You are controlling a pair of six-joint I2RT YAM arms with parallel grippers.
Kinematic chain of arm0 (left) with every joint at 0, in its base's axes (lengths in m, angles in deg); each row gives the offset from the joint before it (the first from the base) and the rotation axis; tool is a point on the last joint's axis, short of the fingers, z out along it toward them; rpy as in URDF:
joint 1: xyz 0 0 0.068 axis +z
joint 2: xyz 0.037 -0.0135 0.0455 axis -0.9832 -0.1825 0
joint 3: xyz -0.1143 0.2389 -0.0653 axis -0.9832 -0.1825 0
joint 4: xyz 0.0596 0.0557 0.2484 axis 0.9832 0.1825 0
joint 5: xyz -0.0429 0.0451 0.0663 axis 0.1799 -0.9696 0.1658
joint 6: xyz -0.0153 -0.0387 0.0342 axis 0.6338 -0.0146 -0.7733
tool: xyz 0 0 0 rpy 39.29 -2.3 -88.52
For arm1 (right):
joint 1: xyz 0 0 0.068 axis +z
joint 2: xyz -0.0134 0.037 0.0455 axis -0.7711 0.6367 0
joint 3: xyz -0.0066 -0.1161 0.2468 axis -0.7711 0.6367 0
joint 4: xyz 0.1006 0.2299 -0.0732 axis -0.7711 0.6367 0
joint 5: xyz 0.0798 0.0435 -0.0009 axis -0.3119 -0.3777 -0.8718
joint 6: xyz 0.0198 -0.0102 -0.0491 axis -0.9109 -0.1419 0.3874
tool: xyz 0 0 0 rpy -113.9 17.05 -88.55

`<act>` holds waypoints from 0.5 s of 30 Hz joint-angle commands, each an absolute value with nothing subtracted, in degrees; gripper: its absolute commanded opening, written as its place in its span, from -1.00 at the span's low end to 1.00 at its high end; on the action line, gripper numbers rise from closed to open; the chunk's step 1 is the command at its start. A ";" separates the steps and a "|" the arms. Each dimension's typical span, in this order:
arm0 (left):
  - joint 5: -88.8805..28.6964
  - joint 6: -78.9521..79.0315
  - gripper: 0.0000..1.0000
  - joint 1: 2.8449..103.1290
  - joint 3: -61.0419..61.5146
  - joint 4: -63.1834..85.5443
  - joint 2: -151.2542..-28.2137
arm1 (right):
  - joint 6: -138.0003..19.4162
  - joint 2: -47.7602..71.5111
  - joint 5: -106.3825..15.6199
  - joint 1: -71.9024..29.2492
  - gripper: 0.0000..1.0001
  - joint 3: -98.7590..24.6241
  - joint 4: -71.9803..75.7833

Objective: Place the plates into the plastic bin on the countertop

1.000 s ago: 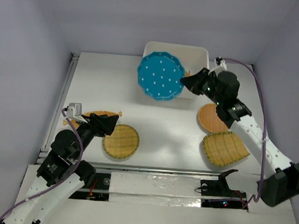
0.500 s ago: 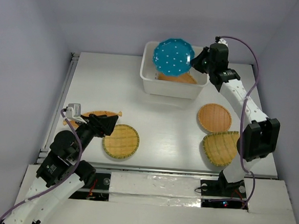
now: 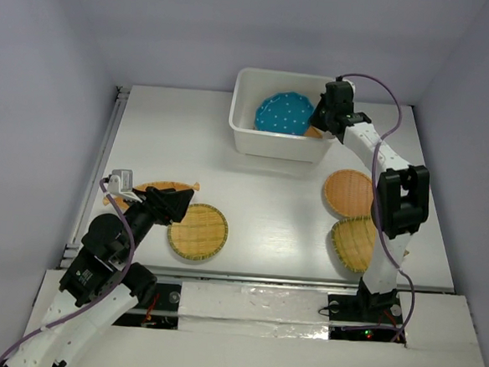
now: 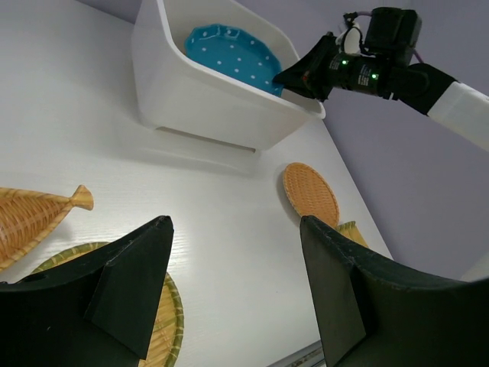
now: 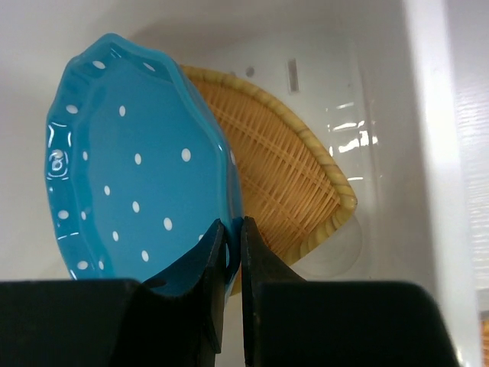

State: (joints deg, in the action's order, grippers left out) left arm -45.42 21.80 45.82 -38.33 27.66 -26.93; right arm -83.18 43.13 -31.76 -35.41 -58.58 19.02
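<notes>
My right gripper (image 3: 318,121) (image 5: 232,226) is shut on the rim of the teal-blue dotted plate (image 3: 283,114) (image 5: 137,191), holding it inside the white plastic bin (image 3: 272,143) (image 4: 206,99). A woven plate (image 5: 290,183) lies in the bin under the blue one. My left gripper (image 3: 180,202) (image 4: 237,229) is open and empty, well above the near left of the countertop (image 3: 252,192). Below it lie a round woven plate (image 3: 197,231) and a fish-shaped woven plate (image 3: 156,190) (image 4: 30,218). A round orange plate (image 3: 349,193) (image 4: 310,193) and a larger woven plate (image 3: 353,244) lie at the right.
A metal rail (image 3: 103,161) runs along the left edge of the countertop. Grey walls close in the back and sides. The right arm (image 3: 398,203) stretches over the two right-hand plates.
My right gripper has carried the teal-blue plate from in front of the bin, over its rim and down into it. The left arm has not moved.
</notes>
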 commanded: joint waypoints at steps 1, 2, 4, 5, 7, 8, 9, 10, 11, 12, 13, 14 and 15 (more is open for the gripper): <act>-44.68 21.77 0.30 45.91 -38.18 25.06 -27.16 | -84.47 41.10 -36.94 -35.42 -1.00 -60.84 9.31; -44.68 21.68 0.30 46.43 -38.18 24.97 -27.16 | -84.30 41.36 -37.30 -35.42 -1.00 -59.97 9.30; -44.33 21.77 0.30 46.44 -38.27 24.80 -27.33 | -84.21 41.36 -39.41 -35.42 -1.00 -59.00 9.22; -44.16 21.68 0.30 46.96 -38.27 24.71 -27.42 | -84.21 41.19 -39.41 -35.42 -1.00 -58.38 9.04; -43.63 21.68 0.30 46.97 -38.36 24.54 -27.69 | -83.77 41.36 -39.41 -35.42 -1.00 -57.59 9.56; -43.63 21.68 0.30 46.97 -38.27 24.53 -27.77 | -83.59 41.62 -39.58 -35.42 -1.00 -57.76 10.26; -43.63 21.68 0.30 47.49 -38.27 24.53 -27.69 | -83.07 42.23 -40.11 -35.42 -1.00 -58.11 10.97; -43.63 21.68 0.30 47.49 -38.36 24.53 -27.69 | -82.80 42.41 -40.20 -35.42 -1.00 -58.11 12.02; -43.63 21.68 0.30 47.49 -38.36 24.45 -27.69 | -82.63 42.50 -40.29 -35.42 -1.00 -57.94 12.38; -43.63 21.68 0.30 47.49 -38.36 24.45 -27.69 | -82.36 42.50 -40.46 -35.42 -1.00 -57.50 12.47; -43.63 21.68 0.30 47.49 -38.36 24.53 -27.69 | -82.19 42.59 -40.81 -35.42 -1.00 -56.71 12.73; -43.63 21.68 0.30 47.49 -38.36 24.45 -27.77 | -82.10 42.59 -41.08 -35.42 -1.00 -56.45 13.08; -43.54 21.68 0.30 47.49 -38.36 24.45 -27.78 | -81.92 42.59 -41.43 -35.42 -0.98 -56.10 13.34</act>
State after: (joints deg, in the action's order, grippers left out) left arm -44.37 21.80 47.26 -38.33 27.66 -27.06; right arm -82.24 45.16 -36.37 -35.56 -55.93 18.30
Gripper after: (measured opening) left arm 0.648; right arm 0.127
